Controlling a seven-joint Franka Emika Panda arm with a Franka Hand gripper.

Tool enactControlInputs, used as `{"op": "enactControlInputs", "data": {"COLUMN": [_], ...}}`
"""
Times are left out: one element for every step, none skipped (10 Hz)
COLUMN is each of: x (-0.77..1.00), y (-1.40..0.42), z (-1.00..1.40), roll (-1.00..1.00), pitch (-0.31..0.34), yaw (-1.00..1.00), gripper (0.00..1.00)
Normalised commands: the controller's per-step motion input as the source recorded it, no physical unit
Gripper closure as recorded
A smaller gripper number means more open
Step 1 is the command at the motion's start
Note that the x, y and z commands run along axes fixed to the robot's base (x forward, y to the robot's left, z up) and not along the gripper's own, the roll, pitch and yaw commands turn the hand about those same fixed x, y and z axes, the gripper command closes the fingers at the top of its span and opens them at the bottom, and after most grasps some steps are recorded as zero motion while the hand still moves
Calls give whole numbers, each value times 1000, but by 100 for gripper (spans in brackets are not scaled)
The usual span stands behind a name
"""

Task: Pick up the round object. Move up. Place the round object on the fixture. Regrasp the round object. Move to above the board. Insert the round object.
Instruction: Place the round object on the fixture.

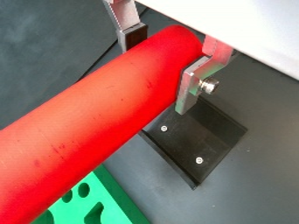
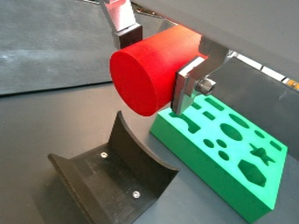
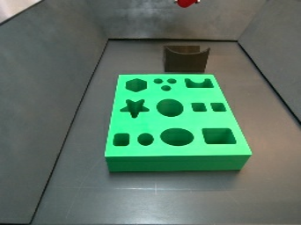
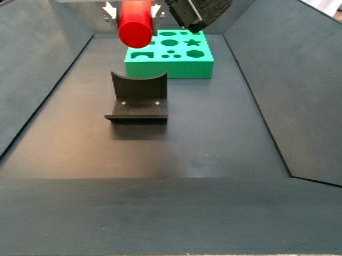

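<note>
My gripper (image 1: 163, 54) is shut on the round object (image 1: 93, 114), a smooth red cylinder, with one silver finger on each side near one end. In one wrist view the peg lies level between the pads, and its flat end face (image 2: 140, 74) shows clearly. High above the floor, the peg (image 4: 134, 24) hangs over the dark fixture (image 4: 138, 96) in a side view. The fixture (image 2: 111, 179), with its curved notch, sits below the peg and apart from it. The green board (image 3: 174, 121) with shaped holes lies flat beside the fixture (image 3: 186, 57). Only a red corner of the peg (image 3: 186, 3) shows there.
Grey walls (image 3: 70, 79) slope up around the dark floor (image 4: 160, 170). The board (image 4: 174, 52) lies between the fixture and one end wall. The fixture's base plate (image 1: 198, 140) has small screws.
</note>
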Motion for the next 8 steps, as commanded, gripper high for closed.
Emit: {"op": "enactControlInputs", "data": {"x": [106,107,121,130,141,149,158,172], "y": [65,65,77,77,86,92,98,107], "z": [-1000,-1000,-1000,-1000,-1000,-1000,-1000,-1000], "roll": [-1000,-1000,-1000,-1000,-1000,-889,-728,-509], "pitch": [37,24,46,61,79,75,66,57], "yaw": [-113,-117,-122,-124,-136,-137,-133,-129], "gripper": [100,100,100,100,100,100,100,100]}}
